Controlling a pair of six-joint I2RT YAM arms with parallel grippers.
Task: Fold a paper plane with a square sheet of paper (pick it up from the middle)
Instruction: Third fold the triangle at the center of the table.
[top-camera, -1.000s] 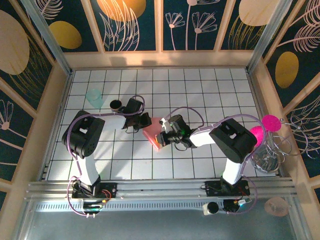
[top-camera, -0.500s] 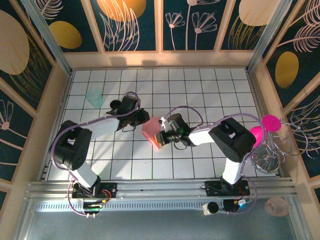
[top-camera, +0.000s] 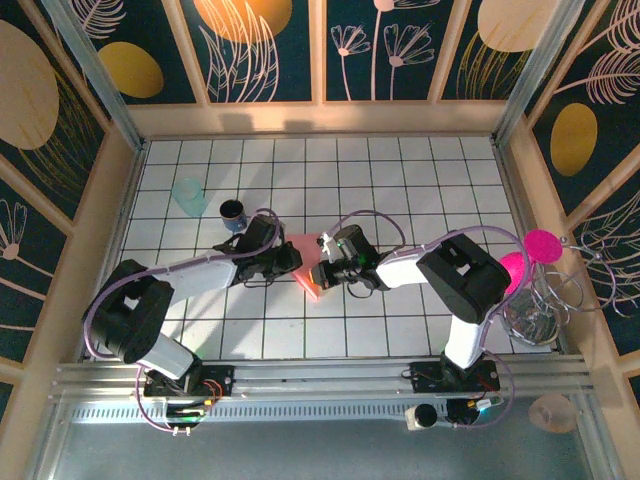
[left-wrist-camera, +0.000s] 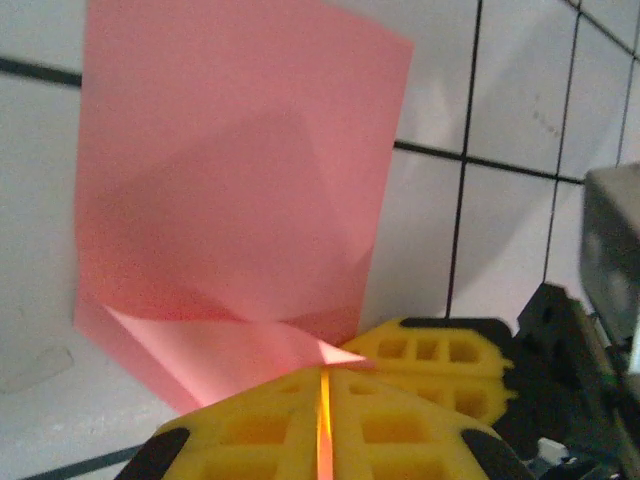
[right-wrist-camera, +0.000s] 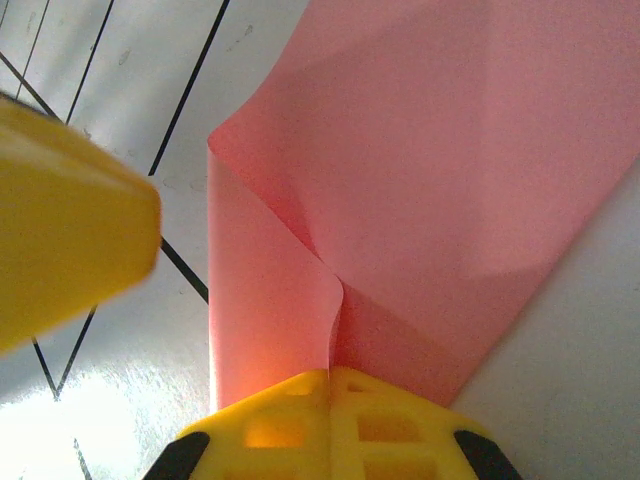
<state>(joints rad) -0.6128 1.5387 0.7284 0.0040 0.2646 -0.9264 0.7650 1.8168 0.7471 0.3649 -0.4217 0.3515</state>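
Observation:
The square sheet of paper (top-camera: 304, 248) is salmon pink and partly folded, lying on the white tiles mid-table between the two arms. My left gripper (top-camera: 292, 259) comes in from the left. In the left wrist view its yellow jaws (left-wrist-camera: 325, 372) are slightly open, with a folded corner of the sheet (left-wrist-camera: 230, 180) at their tips. My right gripper (top-camera: 320, 274) meets the sheet from the right. Its jaws (right-wrist-camera: 330, 375) are shut on a raised crease of the sheet (right-wrist-camera: 450, 150). The two grippers sit almost tip to tip. No finished paper plane is in view.
A teal cup (top-camera: 188, 196) and a dark cup (top-camera: 232, 212) stand on the tiles behind the left arm. At the right wall a wire rack (top-camera: 545, 300) holds a round magenta disc (top-camera: 541, 243). Wooden walls border the tiled floor.
The left arm has stretched out low across the tiles, and its gripper has slid back a little along the sheet's left side. The right gripper and the sheet have stayed put.

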